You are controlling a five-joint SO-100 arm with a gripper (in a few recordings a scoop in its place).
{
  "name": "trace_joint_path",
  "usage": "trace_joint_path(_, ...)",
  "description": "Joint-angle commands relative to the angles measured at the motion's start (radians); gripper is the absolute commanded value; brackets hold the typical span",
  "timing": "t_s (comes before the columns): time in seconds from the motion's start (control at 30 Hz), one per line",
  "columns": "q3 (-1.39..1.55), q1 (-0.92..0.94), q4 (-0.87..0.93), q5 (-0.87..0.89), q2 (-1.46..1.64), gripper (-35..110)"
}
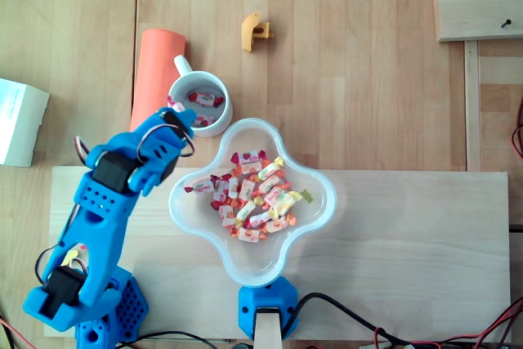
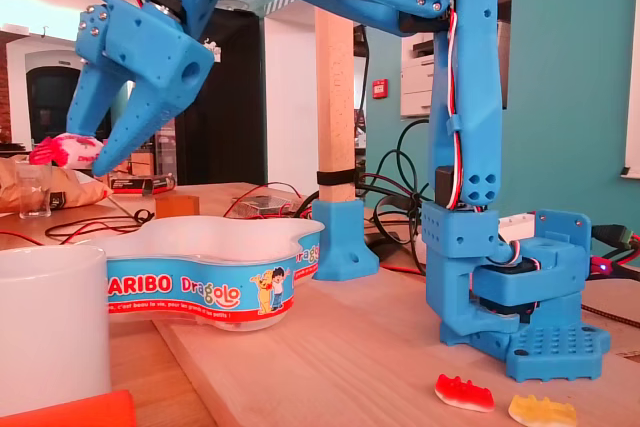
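Note:
In the fixed view my blue gripper [image 2: 88,155] is shut on a pink and white wrapped candy [image 2: 63,150], held in the air above the white mug [image 2: 50,332]. Seen from overhead, the gripper [image 1: 189,123] hangs over the near left rim of the mug [image 1: 222,97], which has a few wrapped candies [image 1: 204,98] inside. Right of the gripper stands a clear clover-shaped bowl [image 1: 315,218] with several wrapped candies [image 1: 253,198]; its label shows in the fixed view [image 2: 215,292].
An orange roll [image 1: 157,67] lies left of the mug. A yellow plastic part [image 1: 255,32] rests farther back and a white box [image 1: 20,120] at the left edge. A blue post base [image 1: 265,306] stands before the bowl. Two gummy candies [image 2: 463,392] lie by the arm's base.

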Motion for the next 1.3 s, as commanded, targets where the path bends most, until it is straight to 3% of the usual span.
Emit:
trace_joint_path(0.0,-0.041,-0.008,-0.003,0.009,0.009,4)
trace_joint_path(0.47,-0.028,-0.011,-0.156,0.008,-0.089,4)
trace_joint_path(1.27,-0.041,-0.012,-0.173,0.032,-0.147,6)
